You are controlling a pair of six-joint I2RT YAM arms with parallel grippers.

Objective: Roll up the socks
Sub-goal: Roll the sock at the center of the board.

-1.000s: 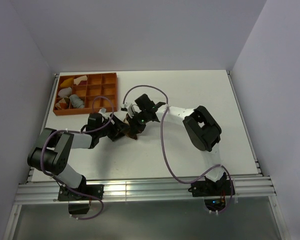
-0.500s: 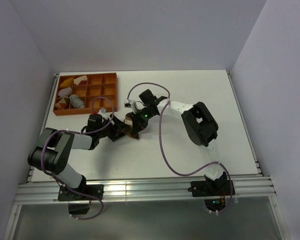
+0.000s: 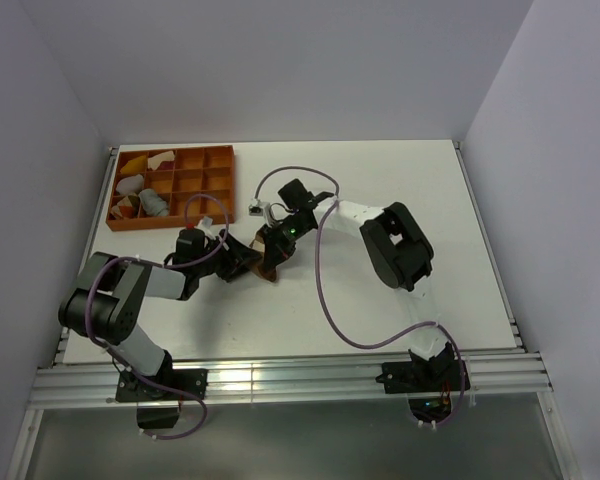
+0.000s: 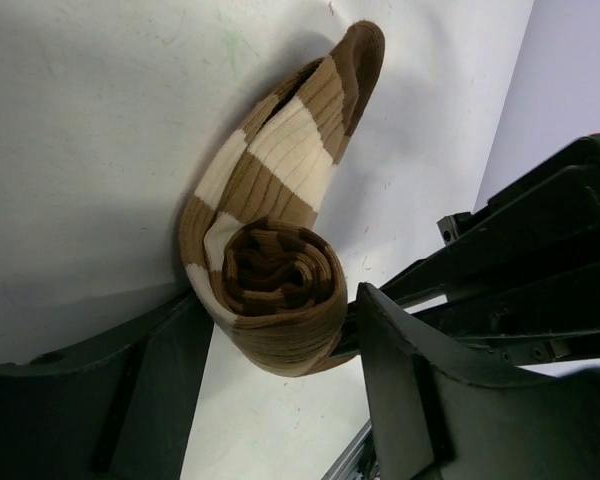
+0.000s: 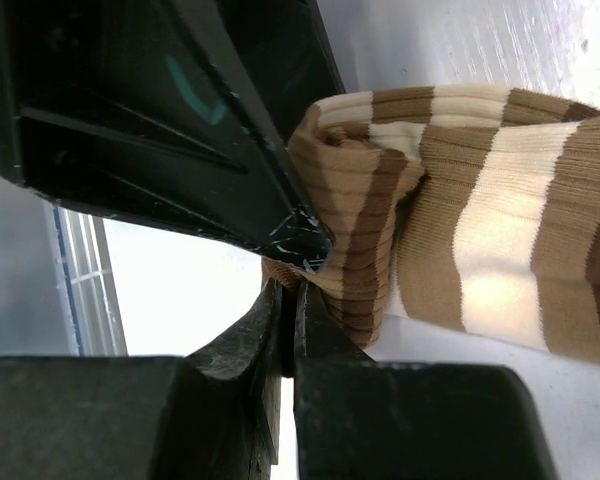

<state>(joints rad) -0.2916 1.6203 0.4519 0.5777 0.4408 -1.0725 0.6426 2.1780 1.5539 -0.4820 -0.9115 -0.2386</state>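
Rolling: brown-and-cream striped ribbed fabric sock [image 4: 280, 290], soft, light, springy
Left gripper [image 4: 280, 385]: spread, straddling coil
Right gripper [image 5: 288, 310]: pressed together beside roll
Hold: across coil's sides

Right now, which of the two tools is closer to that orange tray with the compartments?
Left. The left tool sits just below-right of the orange tray; the right tool is slightly farther right, at the striped sock.

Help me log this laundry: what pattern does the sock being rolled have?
Brown with broad cream-white stripes on the sock, clearest in the left wrist view.
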